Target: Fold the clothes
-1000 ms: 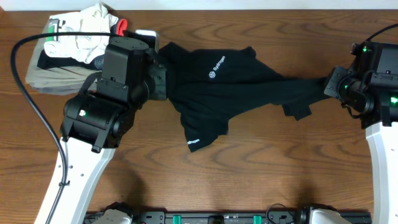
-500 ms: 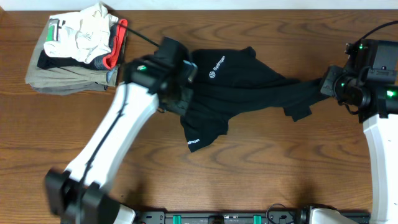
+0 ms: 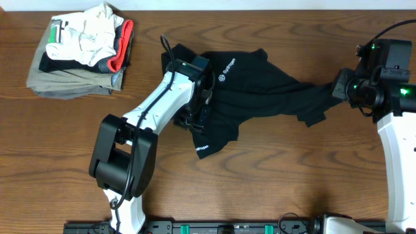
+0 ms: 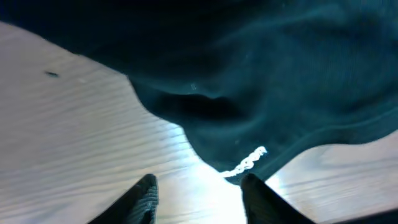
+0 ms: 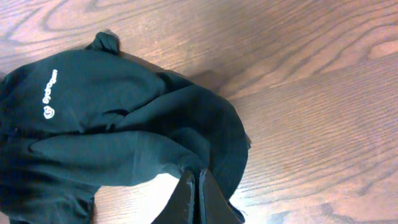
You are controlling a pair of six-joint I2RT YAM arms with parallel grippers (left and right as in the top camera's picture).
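Note:
The clothes (image 3: 260, 84) are a black top with white logo prints, lying crumpled and stretched across the back middle of the table. My left gripper (image 3: 198, 112) hovers over the top's left part, open with nothing between its fingers. In the left wrist view the left gripper (image 4: 199, 190) is over bare wood, with the black fabric (image 4: 280, 74) and its white-printed hem (image 4: 245, 163) just ahead of the fingertips. My right gripper (image 3: 338, 88) is shut on the top's right end. In the right wrist view the right gripper (image 5: 198, 177) pinches a bunched fold of the clothes (image 5: 124, 106).
A stack of folded khaki, white and red-trimmed garments (image 3: 81, 52) sits at the back left corner. The table's wooden surface (image 3: 292, 169) stretches in front of the top. A black cable (image 3: 168, 51) runs from the left arm's wrist.
My left arm has swung right from beside the stack to over the top's left part, and its jaws have opened. The right gripper keeps its hold at the right end.

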